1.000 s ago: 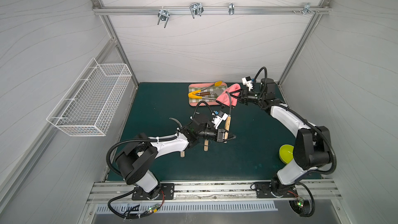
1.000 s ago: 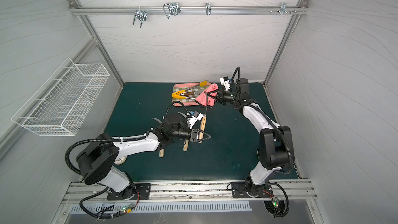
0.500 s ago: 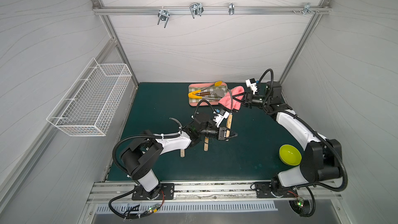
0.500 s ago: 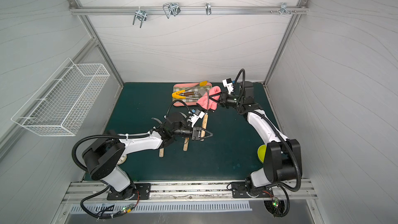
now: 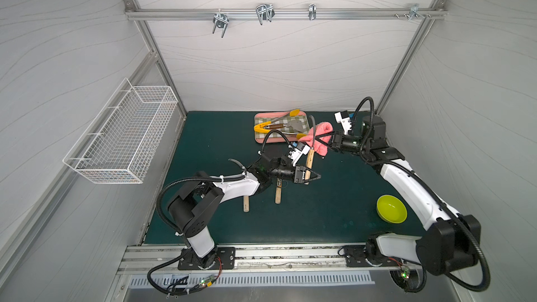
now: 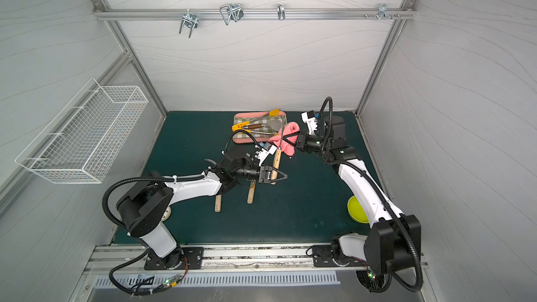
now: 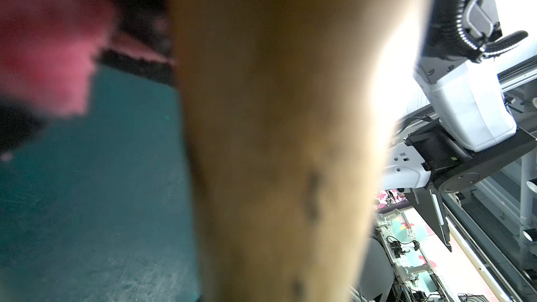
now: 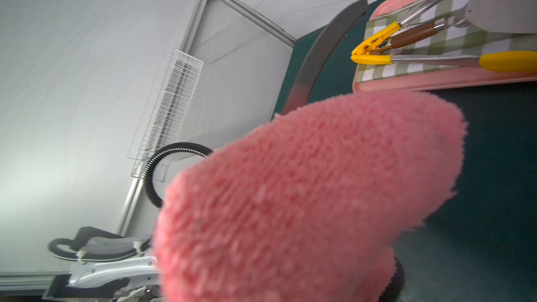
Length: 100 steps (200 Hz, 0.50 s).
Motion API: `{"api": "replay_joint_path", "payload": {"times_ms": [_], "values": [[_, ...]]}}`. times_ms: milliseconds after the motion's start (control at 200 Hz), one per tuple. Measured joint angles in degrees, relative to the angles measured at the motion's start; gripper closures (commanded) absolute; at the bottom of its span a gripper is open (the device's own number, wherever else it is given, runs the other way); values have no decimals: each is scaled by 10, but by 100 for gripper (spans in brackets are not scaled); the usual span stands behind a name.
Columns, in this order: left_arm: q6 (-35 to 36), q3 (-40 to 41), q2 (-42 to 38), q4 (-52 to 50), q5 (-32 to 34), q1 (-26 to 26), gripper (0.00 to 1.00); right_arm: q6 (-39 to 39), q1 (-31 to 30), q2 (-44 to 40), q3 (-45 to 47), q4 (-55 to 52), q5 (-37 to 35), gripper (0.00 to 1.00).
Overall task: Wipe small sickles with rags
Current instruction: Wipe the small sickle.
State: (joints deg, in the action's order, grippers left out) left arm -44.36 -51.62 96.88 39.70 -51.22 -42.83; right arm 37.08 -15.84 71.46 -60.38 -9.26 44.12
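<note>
Three cutting tools, one cloth, sundries.

Raised sickle [image 5: 309,160]: centre of both top views. Its pale handle stands near upright and the grey blade curves up toward the tray. In the left wrist view the handle [image 7: 276,140] fills the middle, blurred.

Left gripper [image 5: 311,175]: jaws closed tight on the lower handle of the raised sickle.

Rag [image 5: 319,129]: pink and fuzzy, just right of centre, pressed against the raised sickle where blade meets handle. In the right wrist view the blade [image 8: 319,62] rises from behind the rag [image 8: 305,199].

Right gripper [image 5: 317,140]: jaws clamped on the rag.

Second sickle [image 5: 278,196] and third sickle [image 5: 246,204]: flat on the green mat [image 5: 203,146] below centre, side by side. Only the handle ends and one curved grey blade tip show; the rest is under the left arm.

Tray [image 5: 270,141]: upper centre, pink rim, checked base. It holds yellow-tipped tongs [image 5: 263,127] and a brown-handled spatula [image 5: 292,125].

Bowl [image 5: 391,208]: lime green, lower right, on the mat.

Wire basket [image 5: 125,135]: white, on the left wall.
</note>
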Motion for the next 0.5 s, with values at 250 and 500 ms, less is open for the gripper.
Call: {"api": "replay_joint_path", "payload": {"times_ms": [250, 500], "values": [[-6, -6, -1, -52, 9, 6, 100, -83, -8, -21, -14, -140, -86, 98], [21, 3, -15, -120, 35, 13, 100, -158, -35, -21, -96, -259, -133, 97]]}}
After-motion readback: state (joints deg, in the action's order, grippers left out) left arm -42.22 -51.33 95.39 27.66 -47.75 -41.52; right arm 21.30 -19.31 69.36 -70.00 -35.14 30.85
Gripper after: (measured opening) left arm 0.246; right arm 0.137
